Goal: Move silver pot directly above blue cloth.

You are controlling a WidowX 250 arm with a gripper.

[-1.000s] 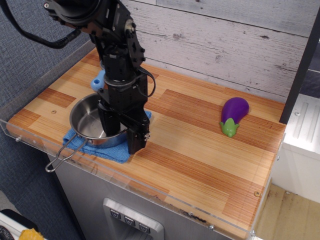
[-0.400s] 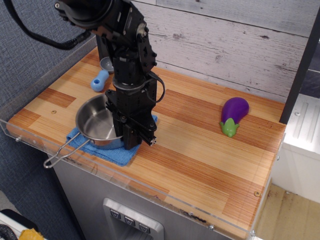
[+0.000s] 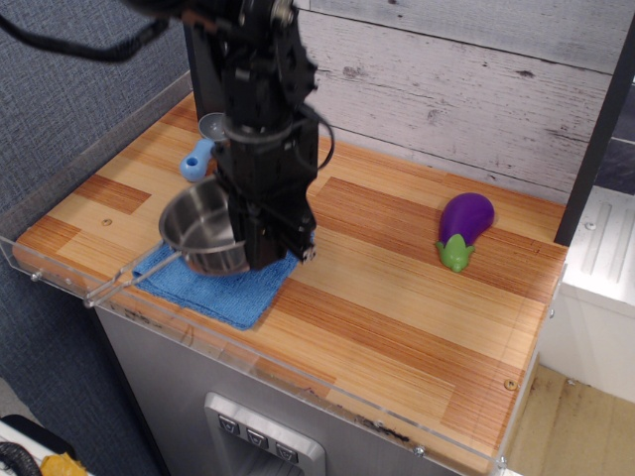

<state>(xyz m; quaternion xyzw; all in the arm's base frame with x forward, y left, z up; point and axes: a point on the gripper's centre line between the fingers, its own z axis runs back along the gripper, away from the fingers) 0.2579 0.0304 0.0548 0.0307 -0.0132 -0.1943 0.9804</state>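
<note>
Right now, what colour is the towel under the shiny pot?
Blue. The cloth shows clearly in the observation.image view, below the silver pot.

Silver pot (image 3: 201, 230): shiny, shallow, tilted, raised over cloth, wire handle toward front-left. Blue cloth (image 3: 220, 286): textured towel, flat near counter's front edge.

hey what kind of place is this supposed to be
Likely a toy kitchen set up for robot tests: a wooden counter with clear guard rails, a plank wall behind, a plastic eggplant, and a pot held over a cloth.
</note>
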